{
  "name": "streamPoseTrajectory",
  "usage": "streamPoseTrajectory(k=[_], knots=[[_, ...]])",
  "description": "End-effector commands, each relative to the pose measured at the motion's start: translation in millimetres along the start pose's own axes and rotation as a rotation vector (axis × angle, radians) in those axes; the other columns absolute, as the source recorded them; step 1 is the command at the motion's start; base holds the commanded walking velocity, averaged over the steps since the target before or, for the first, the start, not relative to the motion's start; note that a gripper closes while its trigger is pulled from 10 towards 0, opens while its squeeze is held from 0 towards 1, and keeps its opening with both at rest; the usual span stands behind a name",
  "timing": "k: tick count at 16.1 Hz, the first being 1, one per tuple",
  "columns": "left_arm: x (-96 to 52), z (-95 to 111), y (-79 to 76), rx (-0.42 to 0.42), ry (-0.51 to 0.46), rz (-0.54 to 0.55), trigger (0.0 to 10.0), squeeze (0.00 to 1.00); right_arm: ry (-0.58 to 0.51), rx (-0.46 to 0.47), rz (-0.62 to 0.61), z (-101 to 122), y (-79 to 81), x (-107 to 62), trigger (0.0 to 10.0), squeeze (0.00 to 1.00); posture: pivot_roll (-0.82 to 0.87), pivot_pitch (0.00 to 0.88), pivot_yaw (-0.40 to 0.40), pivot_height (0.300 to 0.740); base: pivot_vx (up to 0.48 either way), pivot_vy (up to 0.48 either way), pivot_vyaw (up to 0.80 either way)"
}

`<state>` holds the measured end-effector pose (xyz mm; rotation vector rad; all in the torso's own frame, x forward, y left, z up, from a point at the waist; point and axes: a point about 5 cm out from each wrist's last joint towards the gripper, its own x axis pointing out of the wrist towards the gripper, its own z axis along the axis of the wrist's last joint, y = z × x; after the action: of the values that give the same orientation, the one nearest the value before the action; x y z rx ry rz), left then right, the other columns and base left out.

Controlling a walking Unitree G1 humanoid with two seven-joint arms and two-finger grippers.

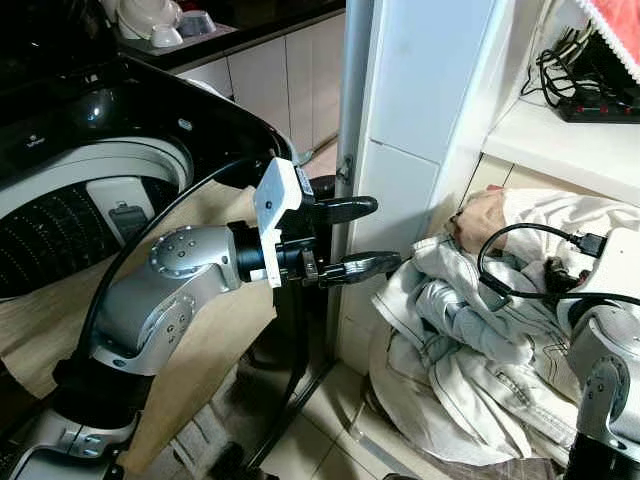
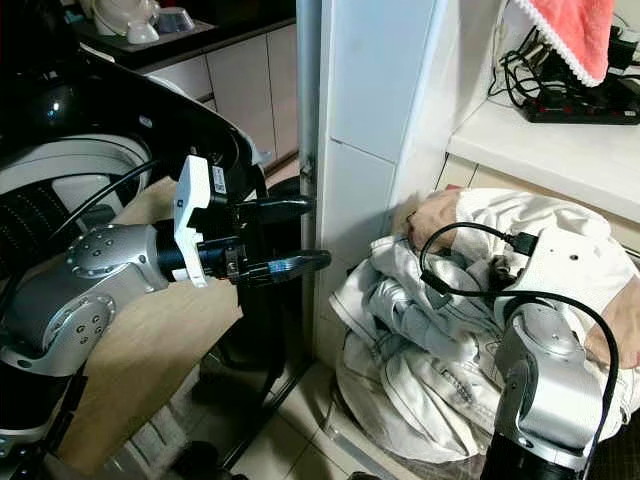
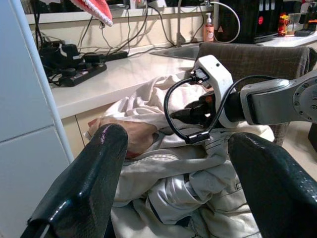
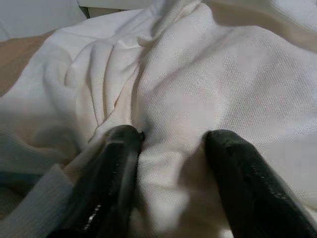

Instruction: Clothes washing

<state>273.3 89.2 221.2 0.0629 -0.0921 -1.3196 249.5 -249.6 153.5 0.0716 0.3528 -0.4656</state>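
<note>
Pale floor tiles and a tall white cabinet frame our position between a black top-loading washing machine, on our left, and a heap of crumpled white and cream laundry piled low on our right, beneath a white bench that carries a black power strip with tangled cables and a red-pink towel hanging over its edge. Our left pincer hangs in mid-air just in front of the cabinet's edge, its two long black fingers spread apart with nothing between them, aimed toward the laundry but short of it. Our right pincer is pushed down into the heap, its fingers parted and pressing a raised fold of white knit cloth that bulges between them; the fold is touched on both sides but not yet clamped flat. A black cable loops above our right wrist.
</note>
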Motion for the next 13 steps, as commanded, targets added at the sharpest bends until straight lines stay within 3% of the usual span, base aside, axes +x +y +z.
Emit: streamPoseTrajectory(k=[1, 9, 11, 13], knots=[[-2.7, 2, -0.5, 0.014, 0.002, 0.01, 10.0, 0.0, 0.012, 0.018, -0.001, 0, 0.5, 1.2, 0.0, 0.0, -0.12, 0.0, 0.013, 0.74, 0.0, 0.0, 0.0], [-3.2, 3, 0.2, 0.014, -0.005, 0.015, 10.0, 0.0, -0.053, 0.05, -0.05, 11, -1.9, -1.2, 0.0, 0.0, -0.13, 0.0, 0.011, 0.74, 0.0, 0.0, 0.0], [-3.9, 6, 2.7, 0.011, -0.021, 0.037, 10.0, 0.0, -0.18, -0.007, -0.051, 28, 0.4, -5.5, 0.0, 0.0, -0.13, 0.0, 0.01, 0.74, 0.0, 0.0, 0.0], [-4.6, 11, 9.7, -0.001, -0.056, 0.095, 10.0, 0.0, -0.424, -0.135, 0.033, 59, 19.7, -19.8, 0.0, 0.0, -0.13, 0.0, 0.011, 0.74, 0.0, 0.0, 0.0]])
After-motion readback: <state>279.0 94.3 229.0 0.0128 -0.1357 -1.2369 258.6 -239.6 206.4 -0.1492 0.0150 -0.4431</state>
